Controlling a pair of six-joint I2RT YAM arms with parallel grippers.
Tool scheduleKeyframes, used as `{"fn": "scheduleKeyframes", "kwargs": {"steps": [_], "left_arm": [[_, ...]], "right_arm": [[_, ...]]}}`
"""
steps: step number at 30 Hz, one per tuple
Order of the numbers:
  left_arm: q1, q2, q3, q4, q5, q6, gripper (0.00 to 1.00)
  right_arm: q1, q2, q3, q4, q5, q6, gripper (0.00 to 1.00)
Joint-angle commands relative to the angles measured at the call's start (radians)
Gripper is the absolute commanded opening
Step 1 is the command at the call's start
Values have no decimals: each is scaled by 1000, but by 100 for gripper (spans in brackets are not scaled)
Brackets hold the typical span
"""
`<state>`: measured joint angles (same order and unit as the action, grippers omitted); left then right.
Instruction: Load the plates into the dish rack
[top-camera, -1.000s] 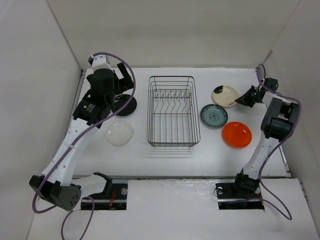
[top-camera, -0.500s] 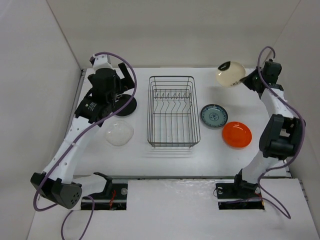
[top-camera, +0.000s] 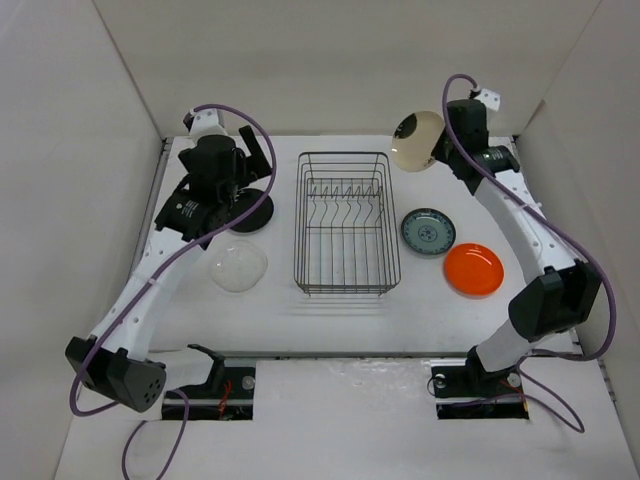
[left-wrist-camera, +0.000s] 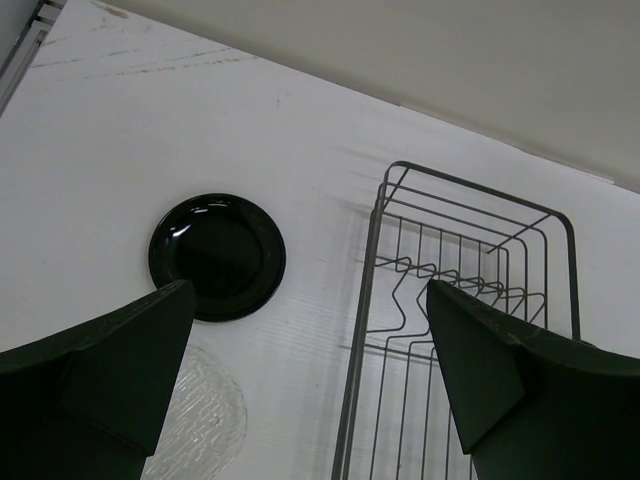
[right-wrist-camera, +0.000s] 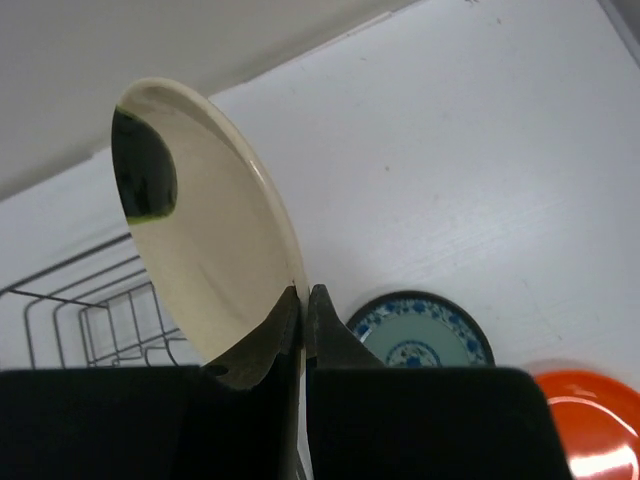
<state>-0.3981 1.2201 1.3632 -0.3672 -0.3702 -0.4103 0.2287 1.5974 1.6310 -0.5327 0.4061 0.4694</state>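
Grip: right gripper (right-wrist-camera: 303, 300) pinches cream plate (right-wrist-camera: 210, 250) rim | left gripper (left-wrist-camera: 308, 300) wide, empty | next: we hold it edge-on, align between dish rack (top-camera: 343, 155) prongs (top-camera: 345, 215), lower slowly

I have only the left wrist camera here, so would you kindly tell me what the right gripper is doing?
Observer: The right gripper is shut on the rim of the cream round plate with a dark blotch, which it holds on edge, off the table.
Operator: Thank you. Where is that plate relative to the rack?
Observer: From above, it hangs just beyond the far right corner of the black wire dish rack, not over the prongs.
Operator: And what lies on the right side?
Observer: The teal patterned round plate and the bright orange round plate lie flat on the white table, right of the rack.
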Motion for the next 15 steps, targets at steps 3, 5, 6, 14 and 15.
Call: {"fn": "scheduleKeyframes", "kwargs": {"steps": [3,5,6,14,15], "left_arm": [[27,27,40,-41,-88,-65,100],[70,51,68,-55,-88,-78,100],[86,52,68,-65,-72,-91,100],[137,82,79,-56,-19,-91,100],[137,91,79,-65,-19,-91,100]], "right_arm": [[161,-21,114,-203,333,6,0],[248,-4,142,-260,434,44,0],[276,-4,168,-303,463,55,0],[408,101,247,-506,600,201,0],[408,101,247,-519,614,215,0]]}}
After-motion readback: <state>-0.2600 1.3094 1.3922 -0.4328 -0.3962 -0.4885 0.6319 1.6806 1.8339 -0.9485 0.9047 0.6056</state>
